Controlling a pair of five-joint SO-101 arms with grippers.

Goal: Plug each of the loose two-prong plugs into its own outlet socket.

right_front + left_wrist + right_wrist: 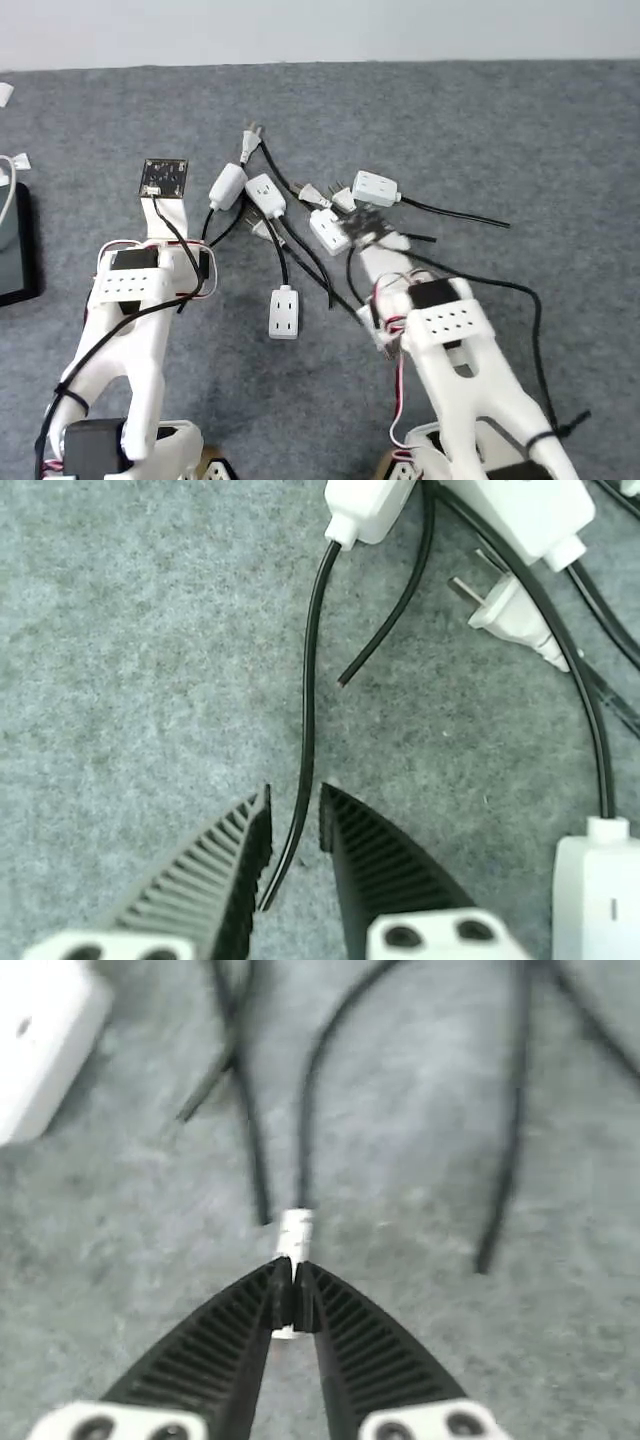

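Several white outlet sockets lie on the grey carpet, among them one [375, 186] at the back, one [329, 230] by the right arm and one [284, 310] in front. Loose two-prong plugs [250, 140] [308, 192] rest between them on black cables. My right gripper [290, 1282] is shut on a white plug [295, 1228] whose cable runs away from it; from above that gripper [365, 228] sits beside the middle socket. My left gripper [293, 802] is narrowly open over a loose black cable [310, 680], near another plug [510, 610] and a socket [600, 900].
A small black board [163, 177] sits ahead of the left arm [150, 285]. A dark flat device [12, 240] lies at the left edge. Black cables [470, 215] cross the middle and trail right. The carpet ends at a pale wall at the back.
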